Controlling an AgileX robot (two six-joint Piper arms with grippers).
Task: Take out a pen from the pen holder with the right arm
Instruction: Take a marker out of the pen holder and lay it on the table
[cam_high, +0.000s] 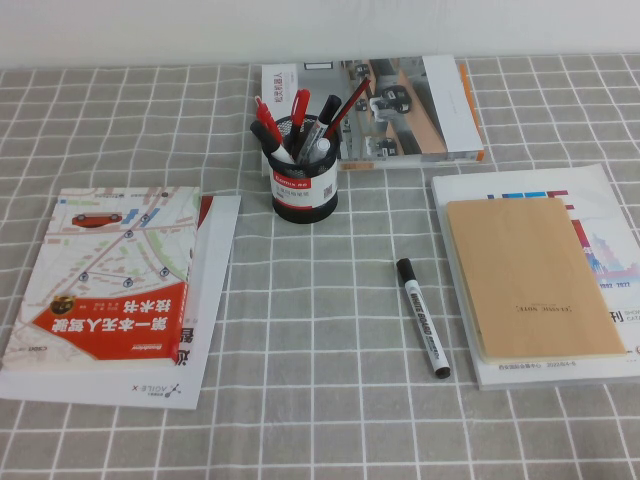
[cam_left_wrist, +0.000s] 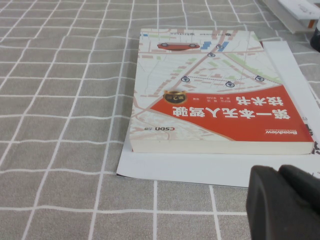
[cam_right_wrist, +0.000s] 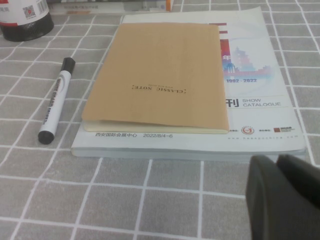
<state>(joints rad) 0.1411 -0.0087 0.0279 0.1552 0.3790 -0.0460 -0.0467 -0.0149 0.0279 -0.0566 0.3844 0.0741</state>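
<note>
- Your pen holder (cam_high: 302, 185) stands upright toward the back edge of the table (cam_high: 320, 400), near the middle. It is packed with red and black pens (cam_high: 300, 118) that fan out above the rim, so their upper ends are free to pinch.
- One whiteboard marker (cam_high: 423, 318) lies flat on the table between the holder and the brown notebook (cam_high: 530, 275), apart from both. You can't tell from here whether it counts as the pen taken out.
- Your right gripper (cam_right_wrist: 276, 161) hangs low near the table's front right corner, just off the catalogue (cam_right_wrist: 260, 120) that lies under the notebook. Its fingers are pressed together on nothing.
- By my judgement you'll have to spread them before going for a pen.
- Your left gripper (cam_left_wrist: 280, 171) sits near the front left corner beside the red map book (cam_left_wrist: 220, 95). Its fingers are also together and empty, and it looks parked clear of the work.
</note>
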